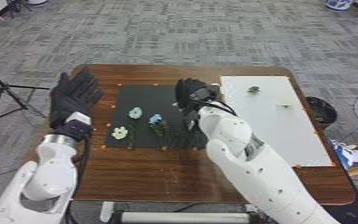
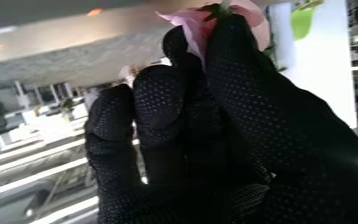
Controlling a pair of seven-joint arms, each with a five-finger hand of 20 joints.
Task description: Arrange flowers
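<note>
My left hand (image 1: 76,94) is open with straight fingers over the table's left edge. My right hand (image 1: 190,93) is above the right part of the black mat (image 1: 143,92). In the right wrist view my right hand (image 2: 158,110) pinches a pink flower (image 2: 191,26) between thumb and fingertips; its stem is hidden. On the mat lie a pale blue flower (image 1: 135,113), a blue flower (image 1: 155,119) and a cream flower (image 1: 119,133), with green stems. The white board (image 1: 286,140) bears a small dark green piece (image 1: 254,90) and a pale flower-like piece (image 1: 285,102).
The brown table (image 1: 149,172) carries the mat and, on its right side, the board, with small orange marks around them. A black bin (image 1: 321,111) stands beside the table's right edge, and a black tripod (image 1: 14,95) stands on the floor at the left.
</note>
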